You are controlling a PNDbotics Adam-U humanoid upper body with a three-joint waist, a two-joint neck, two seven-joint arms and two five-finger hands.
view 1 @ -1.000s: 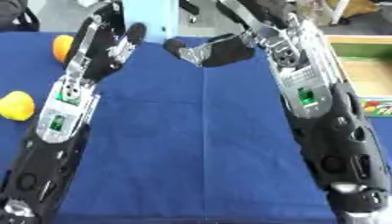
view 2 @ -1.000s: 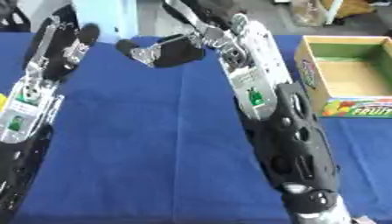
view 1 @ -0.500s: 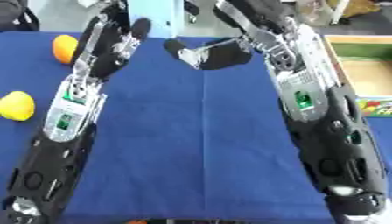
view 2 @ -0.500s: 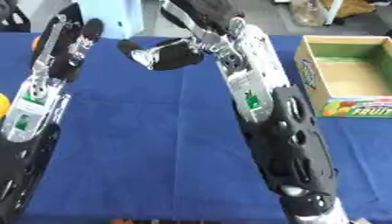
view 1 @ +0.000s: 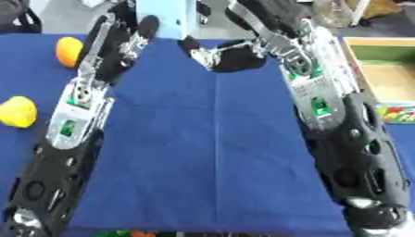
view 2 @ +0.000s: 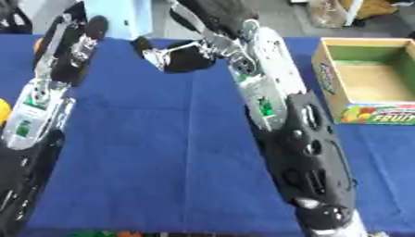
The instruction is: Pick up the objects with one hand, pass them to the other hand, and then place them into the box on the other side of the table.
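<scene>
Change: the left arm has crept a little further up and the right arm a little down over the last second; the fruit and the box lie where they did.
Near edge: a strip of small coloured shapes shows at the bottom of the left eye view, too slight to name.
Table (view 1: 210, 152): covered in smooth blue cloth with one lengthwise crease, bare between the two forearms.
Forearms: glossy black shells with silver joints and green boards, laid along either side of the crease, probably so the hands meet over the middle for the pass.
Yellow fruit (view 1: 18, 111): lumpy, lemon-like, lying on the cloth just outside the left forearm, untouched.
Box (view 2: 366, 81): open cardboard with a printed fruit label, on the right side of the table, well apart from both hands; nothing shows inside it.
Orange fruit (view 1: 69, 50): round and smooth, further back on the left, near the left wrist but not held.
Left robot hand (view 1: 122, 34): fingers straight and reaching away from the camera, holding the pale blue upright thing.
Right robot hand (view 1: 231, 53): fingers almost straight and turned toward the left hand; they hold nothing.
Pale blue upright thing (view 1: 166, 18): smooth, flat-faced, held up in the air by the left hand, at the right hand's fingertips.
Judgement: the pass of the pale blue thing is under way, while both fruits rest on the pick-up side.
</scene>
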